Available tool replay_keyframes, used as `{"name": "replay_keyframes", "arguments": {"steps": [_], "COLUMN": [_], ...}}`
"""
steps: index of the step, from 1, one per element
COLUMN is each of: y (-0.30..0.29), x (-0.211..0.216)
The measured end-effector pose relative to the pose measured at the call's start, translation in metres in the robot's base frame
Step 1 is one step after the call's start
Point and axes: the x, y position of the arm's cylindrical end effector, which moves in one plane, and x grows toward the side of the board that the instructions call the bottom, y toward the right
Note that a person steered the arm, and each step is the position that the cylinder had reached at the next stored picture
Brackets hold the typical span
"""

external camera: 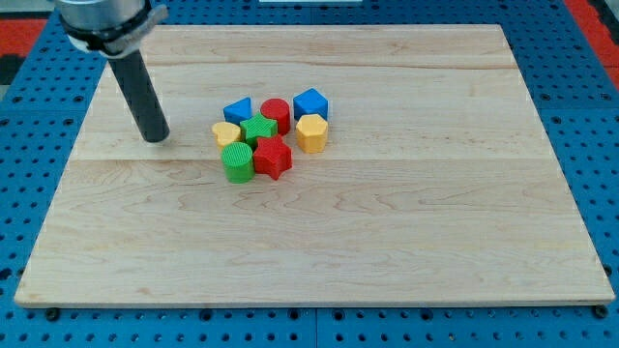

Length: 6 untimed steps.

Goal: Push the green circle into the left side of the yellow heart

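- Green circle (237,161) sat touching the yellow heart (225,133), just below it on the counter (406,242).
- No pincer existed; my tip (155,138) stood left of the cluster.
- Approach seemed underway; next called for getting behind the circle.

Open board between tip (155,138) and green circle (237,161).

I see a pale wooden board (319,232) made of long glued planks, its grain running across the view. It lies on a blue perforated panel (29,174) studded with regular holes. Red shows at both top corners. Light is even, with soft shadows.
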Motion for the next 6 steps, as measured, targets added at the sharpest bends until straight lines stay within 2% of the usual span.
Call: {"name": "replay_keyframes", "arguments": {"steps": [2,3,5,6], "y": [0.103,0.111,0.055,0.047], "x": [0.002,0.001,0.004,0.048]}}
